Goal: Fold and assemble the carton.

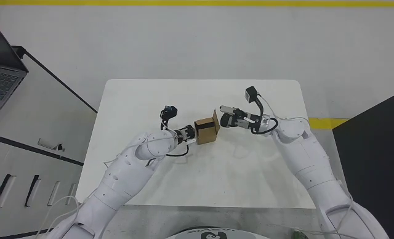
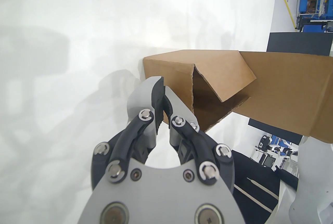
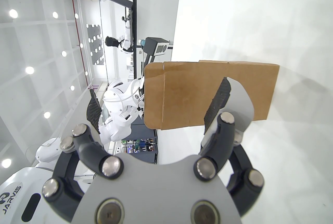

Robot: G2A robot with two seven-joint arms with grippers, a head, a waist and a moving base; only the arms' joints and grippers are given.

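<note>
A small brown carton stands near the middle of the white table, with one flap raised on its right side. My left gripper is at the carton's left side. In the left wrist view its fingers are shut, tips against a side panel of the carton, whose end is open with a flap folded inward. My right gripper is at the carton's right side, open wide. In the right wrist view one finger lies in front of the carton; nothing is gripped.
A grey side table with a laptop stands off the left edge. A dark surface lies beyond the right edge. White tabletop stretches in front of the carton and behind it.
</note>
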